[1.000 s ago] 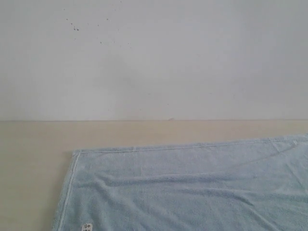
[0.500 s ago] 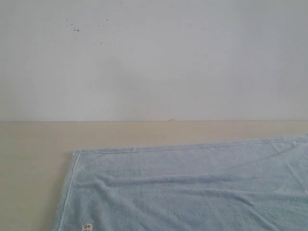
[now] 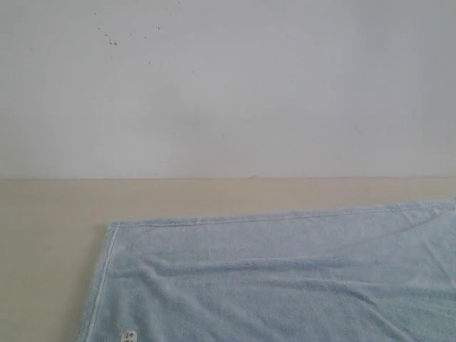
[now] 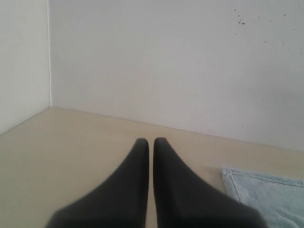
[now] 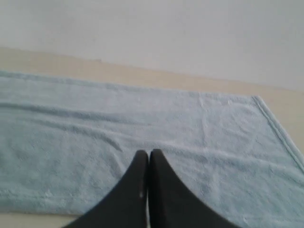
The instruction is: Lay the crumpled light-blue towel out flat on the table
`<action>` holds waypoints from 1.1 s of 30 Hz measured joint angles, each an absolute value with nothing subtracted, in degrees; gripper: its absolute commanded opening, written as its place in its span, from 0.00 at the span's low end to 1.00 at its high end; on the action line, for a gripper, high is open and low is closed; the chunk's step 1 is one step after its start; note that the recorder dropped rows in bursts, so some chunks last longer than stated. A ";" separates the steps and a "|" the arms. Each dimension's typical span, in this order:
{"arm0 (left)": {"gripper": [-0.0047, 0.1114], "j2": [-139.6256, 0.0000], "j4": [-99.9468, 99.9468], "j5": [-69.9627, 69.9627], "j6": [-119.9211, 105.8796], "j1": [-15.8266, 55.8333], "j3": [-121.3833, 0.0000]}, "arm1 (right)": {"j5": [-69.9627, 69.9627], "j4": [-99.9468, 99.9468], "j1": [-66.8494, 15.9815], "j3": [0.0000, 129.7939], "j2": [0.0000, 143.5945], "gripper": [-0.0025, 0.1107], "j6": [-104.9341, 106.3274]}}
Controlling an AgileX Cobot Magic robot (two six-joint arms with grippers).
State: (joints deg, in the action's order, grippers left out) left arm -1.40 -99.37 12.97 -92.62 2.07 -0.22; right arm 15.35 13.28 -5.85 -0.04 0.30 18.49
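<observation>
The light-blue towel [image 3: 285, 278] lies spread on the beige table [image 3: 50, 235], with a shallow crease across it and a small white tag [image 3: 129, 335] near its left hem. No gripper shows in the exterior view. In the left wrist view my left gripper [image 4: 151, 140] is shut with nothing in it, above bare table [image 4: 71, 152], and a towel corner [image 4: 256, 187] lies off to one side. In the right wrist view my right gripper [image 5: 148, 153] is shut and empty, hovering over the towel [image 5: 95, 128].
A white wall [image 3: 228, 85] with a few dark specks rises behind the table's far edge. A wall corner [image 4: 49, 52] shows in the left wrist view. Bare table [image 3: 228, 194] lies between towel and wall.
</observation>
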 measured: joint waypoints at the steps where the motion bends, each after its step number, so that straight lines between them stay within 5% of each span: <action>1: 0.07 -1.40 -99.37 12.97 -92.62 2.07 -0.22 | 19.09 11.23 -3.48 -0.04 0.30 0.02 17.78; 33: 0.07 -1.40 -99.46 12.97 -92.62 2.07 -0.22 | 18.64 8.26 -2.17 -0.04 0.30 0.02 17.26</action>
